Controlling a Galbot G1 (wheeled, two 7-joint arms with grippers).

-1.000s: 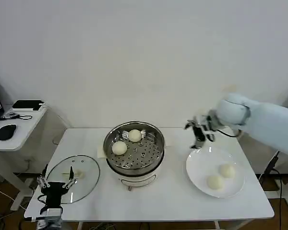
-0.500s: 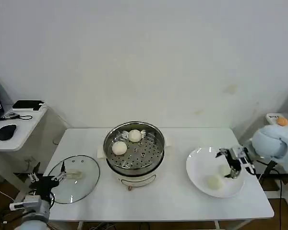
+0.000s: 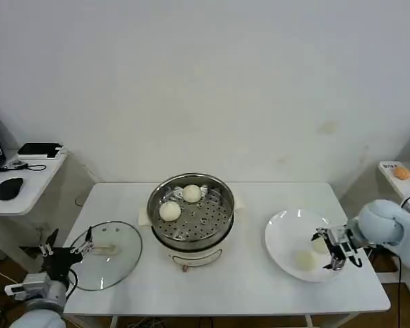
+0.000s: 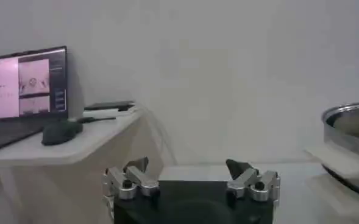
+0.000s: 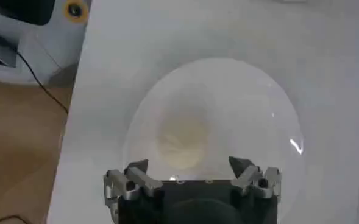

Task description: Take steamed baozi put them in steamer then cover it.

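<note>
A white table holds a steel steamer at its centre. Two steamed baozi sit on its perforated floor, one at 9 o'clock and one at 12 o'clock. A white plate lies at the steamer's 3 o'clock, carrying two more buns: one near the plate's middle, the other partly hidden by the right gripper, which hangs over the plate's 3 o'clock edge.

The right wrist view looks straight down past that gripper's spread, empty fingers to one bun on the plate between them, not yet grasped.

A glass lid lies at the steamer's 9 o'clock. The left gripper waits at the lid's 9 o'clock edge; its wrist view shows its fingers parted and holding nothing, with the steamer's rim off to one side.
</note>
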